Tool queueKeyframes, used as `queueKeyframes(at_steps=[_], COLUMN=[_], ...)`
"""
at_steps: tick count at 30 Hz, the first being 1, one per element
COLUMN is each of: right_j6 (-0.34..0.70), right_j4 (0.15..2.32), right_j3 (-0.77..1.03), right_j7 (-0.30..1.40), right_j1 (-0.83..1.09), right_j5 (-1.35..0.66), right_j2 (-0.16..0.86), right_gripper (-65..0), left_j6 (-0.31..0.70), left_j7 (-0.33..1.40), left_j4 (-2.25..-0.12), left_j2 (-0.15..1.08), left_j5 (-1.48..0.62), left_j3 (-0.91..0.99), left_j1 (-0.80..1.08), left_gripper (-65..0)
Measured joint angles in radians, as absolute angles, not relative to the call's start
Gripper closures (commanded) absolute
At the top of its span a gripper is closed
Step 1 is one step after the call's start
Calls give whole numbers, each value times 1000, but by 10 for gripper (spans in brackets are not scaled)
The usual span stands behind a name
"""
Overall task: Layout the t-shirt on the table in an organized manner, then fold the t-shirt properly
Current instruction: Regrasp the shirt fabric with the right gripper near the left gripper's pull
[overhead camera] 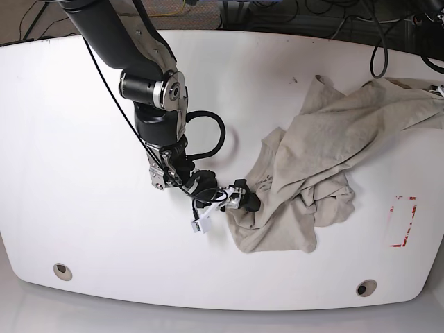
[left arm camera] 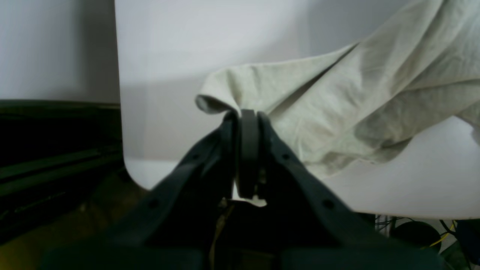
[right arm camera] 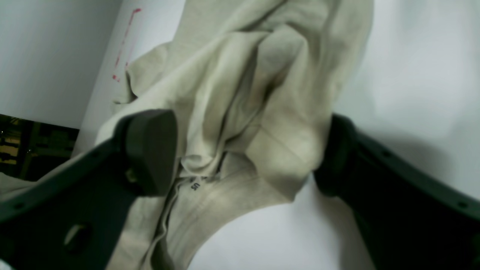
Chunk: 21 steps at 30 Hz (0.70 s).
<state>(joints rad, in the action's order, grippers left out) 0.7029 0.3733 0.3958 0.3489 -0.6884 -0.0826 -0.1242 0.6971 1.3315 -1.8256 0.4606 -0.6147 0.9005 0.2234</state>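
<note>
A: Start at the right gripper (right arm camera: 243, 153). Its jaws stand wide apart with a bunched fold of the shirt (right arm camera: 240, 93) between them. One pad (right arm camera: 150, 150) presses the cloth on its side; the other finger sits just beside the fold. I'd call it straddling, not clamping.

B: And the left gripper (left arm camera: 247, 120)?

A: Jaws together, pinched on a hem edge of the shirt (left arm camera: 337, 105), which drapes up and away from it, lifted off the table (left arm camera: 168, 56) at that corner.

B: Where does the shirt lie overall?

A: In the base view it's a crumpled heap on the table's (overhead camera: 104, 236) right half, stretched from the right gripper (overhead camera: 243, 201) near the middle up to the far right edge, where the left gripper holds it, mostly out of frame. The red mark (overhead camera: 404, 222) sits just beside the heap, uncovered.

B: What could go wrong?

A: If the right jaws shut on that thick bunch, they'd likely catch several layers at once, and pulling would drag the heap instead of spreading it. Shut too shallow, and the thin cloth may slip free. Also, the left corner sits near the table edge; a tug that way could pull the shirt over the side.
</note>
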Motion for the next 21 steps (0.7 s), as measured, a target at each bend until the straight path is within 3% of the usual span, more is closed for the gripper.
queueKeyframes(at_steps=[7,11,16,20,21], right_j6=[700,699,689,684,683], right_j4=[374,374,374,373,373], right_j3=[396,396,396,396,396], right_j7=[352,352,362,371,371], right_j1=[-688,-686,-685,-682,-681], right_j5=[-78,-76,-64,-57,-56], right_j2=[-125,-122,-123,-121,-122], right_gripper=[-465,-400,-217,0,0], left_j6=[697,697,697,697,697], left_j7=[1332,1332,1332,1332,1332], left_j4=[-1826,-1826,-1826,-1826,-1826], left_j2=[461,461,461,461,461], left_j5=[-614,-614,-614,-614,-614], left_j3=[900,900,900,900,900], left_j1=[223,221,221,222,222], left_gripper=[-6,-6,-6,-6,-6])
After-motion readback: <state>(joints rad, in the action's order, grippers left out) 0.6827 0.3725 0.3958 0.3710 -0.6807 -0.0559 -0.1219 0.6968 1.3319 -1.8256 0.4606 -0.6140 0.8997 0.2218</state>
